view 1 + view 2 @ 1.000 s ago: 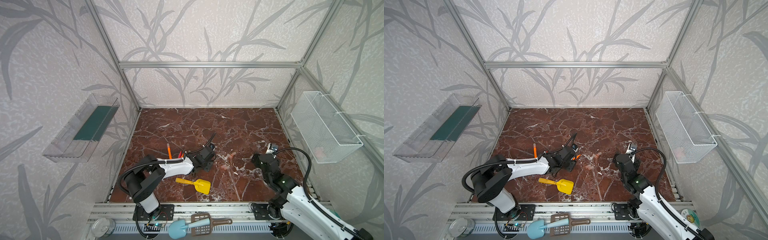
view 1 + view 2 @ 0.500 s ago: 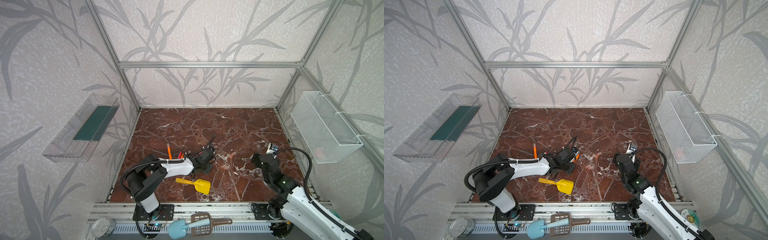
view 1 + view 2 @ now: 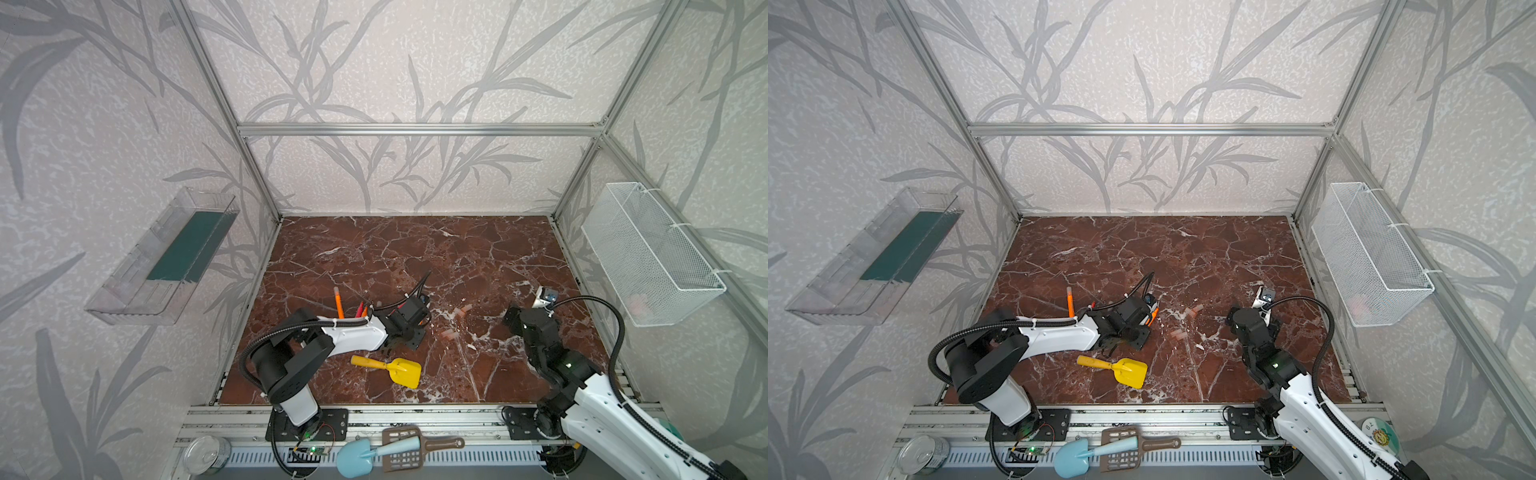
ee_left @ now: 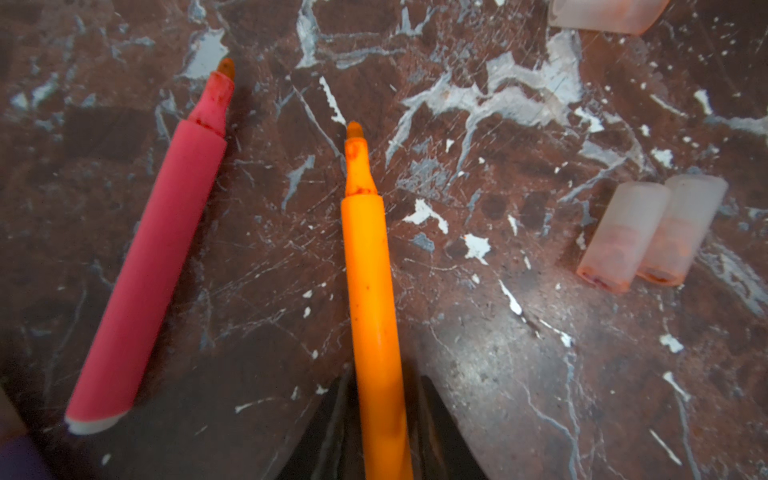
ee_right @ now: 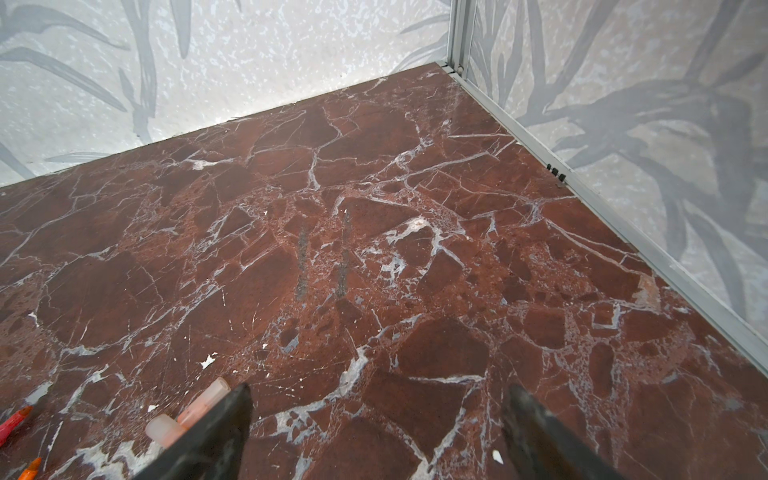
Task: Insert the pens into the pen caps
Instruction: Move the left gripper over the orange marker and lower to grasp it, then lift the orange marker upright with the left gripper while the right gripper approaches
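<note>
Clutter comes first, along the front rail: a round tin can (image 3: 206, 455), a pale blue plastic scoop (image 3: 357, 457) and a brown slotted plastic sifter (image 3: 411, 446), all off the red-brown marble counter (image 3: 415, 249). On the counter's near part you have the thick-handled yellow toy shovel (image 3: 390, 368), lying flat near your left arm's wrist. Your left pincer (image 4: 384, 378) is pinching a slim orange marker pen (image 4: 370, 270) by the barrel; its bare tip points away from the jaws, over the marble (whether it touches the surface, the wrist view does not let you tell). Beside it, apart, lies a red-pink marker pen (image 4: 153, 257), uncapped, its white end nearest the wrist camera. A dark purple body (image 4: 16, 457) is all but cut off by the frame. On the held pen's other side lie two short translucent pinkish pen caps (image 4: 623, 237), touching side by side, and a third pale cap (image 4: 602, 14) farther on. In both top views the caps (image 3: 463, 309) (image 3: 1194, 309) are faint pale specks between your two arms. Your right pincer (image 5: 380, 390) hangs spread wide, nothing between its dark fingers (image 5: 216, 428), over the counter's right part. Farther back, a second orange marker pen (image 3: 338, 301) lies alone beyond the left arm. On the side walls hang a clear plastic tray (image 3: 166, 257) and a white wire basket (image 3: 648, 257).
</note>
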Action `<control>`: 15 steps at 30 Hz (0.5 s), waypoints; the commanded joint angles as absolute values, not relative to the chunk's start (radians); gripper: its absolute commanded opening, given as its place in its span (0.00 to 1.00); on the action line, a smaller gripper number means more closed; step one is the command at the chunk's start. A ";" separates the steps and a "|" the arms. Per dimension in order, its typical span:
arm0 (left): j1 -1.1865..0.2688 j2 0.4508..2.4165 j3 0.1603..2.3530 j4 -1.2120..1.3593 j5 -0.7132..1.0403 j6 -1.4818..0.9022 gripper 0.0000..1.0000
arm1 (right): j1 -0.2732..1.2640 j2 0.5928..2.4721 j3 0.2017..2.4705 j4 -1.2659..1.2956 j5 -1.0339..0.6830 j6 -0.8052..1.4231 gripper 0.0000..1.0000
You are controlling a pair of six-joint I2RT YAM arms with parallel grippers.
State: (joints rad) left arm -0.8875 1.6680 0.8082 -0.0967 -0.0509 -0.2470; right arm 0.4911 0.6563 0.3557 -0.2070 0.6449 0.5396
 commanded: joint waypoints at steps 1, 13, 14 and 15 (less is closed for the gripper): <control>-0.890 1.681 0.813 -0.103 -0.052 -0.244 0.27 | 0.489 0.647 0.344 -0.201 0.646 0.530 0.92; -0.890 1.535 0.835 -0.101 -0.058 -0.264 0.08 | 0.605 0.656 0.357 -0.153 0.267 0.766 0.80; -0.890 1.513 0.812 -0.063 -0.049 -0.277 0.07 | 0.658 0.659 0.354 -0.128 0.285 0.782 0.80; -0.890 1.494 0.779 -0.023 -0.037 -0.291 0.06 | 0.705 0.663 0.347 -0.100 0.303 0.795 0.81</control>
